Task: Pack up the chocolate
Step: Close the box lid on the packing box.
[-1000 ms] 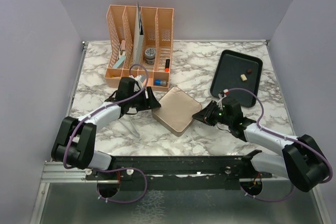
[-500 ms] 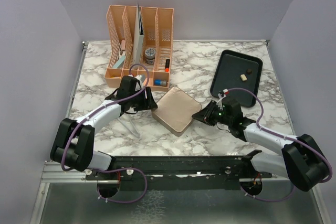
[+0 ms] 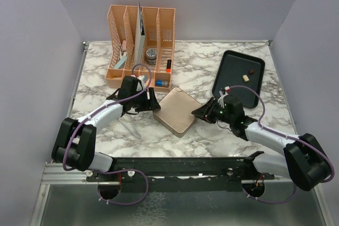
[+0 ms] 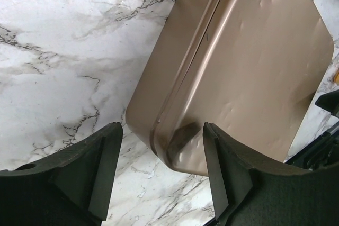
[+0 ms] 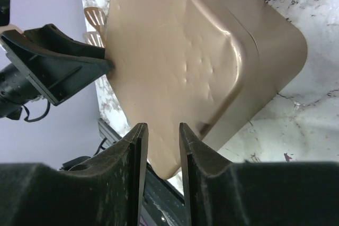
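Observation:
The square gold tin [image 3: 177,110] lies shut on the marble table. It also shows in the left wrist view [image 4: 238,67] and in the right wrist view [image 5: 180,51]. My left gripper [image 3: 151,102] is open, its jaws standing on either side of the tin's left corner [image 4: 161,175] without touching it. My right gripper [image 3: 201,113] is at the tin's right corner, its jaws a narrow gap apart [image 5: 163,173] with nothing pinched. Two chocolate pieces, one dark [image 3: 251,71] and one cream [image 3: 245,78], lie on the black tray [image 3: 230,86].
An orange desk organizer [image 3: 140,41] with small items stands at the back left. A pale utensil [image 3: 131,126] lies on the table under my left arm. Grey walls close in both sides.
My right gripper has moved a little up and left, closer onto the tin's right corner. My left gripper shifted slightly back and forth at the left corner.

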Tool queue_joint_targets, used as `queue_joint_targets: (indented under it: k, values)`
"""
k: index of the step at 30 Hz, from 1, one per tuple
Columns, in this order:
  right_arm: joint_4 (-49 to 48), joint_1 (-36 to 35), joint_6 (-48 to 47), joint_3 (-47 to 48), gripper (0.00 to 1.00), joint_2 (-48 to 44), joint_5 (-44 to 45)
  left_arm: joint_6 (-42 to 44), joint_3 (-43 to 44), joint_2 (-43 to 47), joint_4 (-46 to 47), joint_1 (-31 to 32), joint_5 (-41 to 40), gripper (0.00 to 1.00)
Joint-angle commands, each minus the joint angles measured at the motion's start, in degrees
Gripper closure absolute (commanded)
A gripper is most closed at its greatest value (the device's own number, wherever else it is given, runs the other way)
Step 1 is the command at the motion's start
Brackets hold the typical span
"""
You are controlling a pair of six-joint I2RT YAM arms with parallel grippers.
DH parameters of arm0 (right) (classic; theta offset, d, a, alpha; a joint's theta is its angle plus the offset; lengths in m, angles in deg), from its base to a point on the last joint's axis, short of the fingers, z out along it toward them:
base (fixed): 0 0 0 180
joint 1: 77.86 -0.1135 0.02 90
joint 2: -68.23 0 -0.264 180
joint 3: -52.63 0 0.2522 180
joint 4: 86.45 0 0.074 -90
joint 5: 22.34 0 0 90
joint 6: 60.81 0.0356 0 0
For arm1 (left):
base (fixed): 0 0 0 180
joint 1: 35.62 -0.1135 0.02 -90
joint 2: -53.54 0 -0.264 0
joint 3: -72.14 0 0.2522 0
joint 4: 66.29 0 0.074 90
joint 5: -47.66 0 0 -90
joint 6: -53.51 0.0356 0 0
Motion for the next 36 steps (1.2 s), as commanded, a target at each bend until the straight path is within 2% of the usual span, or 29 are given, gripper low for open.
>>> queue_joint_targets:
  k: [1,4,9,15,19,25,36]
  values:
    - [4.6,-0.5,0.3,2.3,0.59,-1.2,-0.4,1.7,1.0,-0.8,1.1,0.3,3.0,0.30]
    - [9.4,-0.5,0.1,2.5,0.53,-4.7,0.9,2.2,1.9,-1.2,1.1,0.3,3.8,0.29]
    - [13.9,-0.4,-0.1,1.2,0.52,-8.6,4.9,2.7,3.8,-2.0,1.2,0.5,3.2,0.29]
    - [12.1,-0.4,-0.1,1.2,0.52,-3.7,2.8,2.7,5.4,-4.1,2.4,0.8,1.9,0.29]
    - [11.7,-0.5,-0.3,2.2,0.48,-0.6,2.6,2.5,5.9,-5.4,3.1,1.9,1.8,0.29]
    - [5.3,-0.5,2.3,0.6,0.60,-0.7,2.4,2.7,5.7,-5.7,3.1,3.2,1.8,0.30]
    - [2.2,-0.6,3.8,1.6,0.64,0.0,1.5,1.8,5.4,-3.8,3.1,4.3,4.7,0.34]
